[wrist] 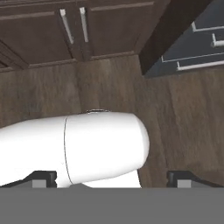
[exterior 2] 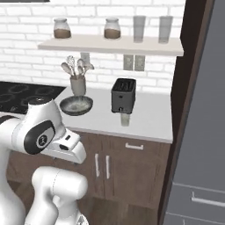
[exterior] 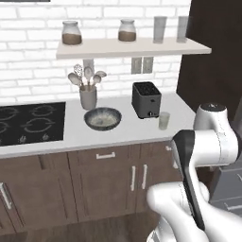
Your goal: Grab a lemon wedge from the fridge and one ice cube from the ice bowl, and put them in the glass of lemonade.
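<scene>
Claw (wrist: 112,178) wide; lemonade glass (exterior: 163,120) upright.

cabinet doors (wrist: 74,30): ahead of the gripper (wrist: 112,178), beyond the floor (wrist: 183,113)
fridge (wrist: 197,39): ahead, to the right
glass of lemonade (exterior: 164,120): on counter (exterior: 71,134), right of ice bowl (exterior: 102,118)

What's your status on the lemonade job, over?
Gripper open, empty, aimed at the floor. Glass of lemonade waits by the toaster; ice bowl untouched. Fridge shut.
</scene>
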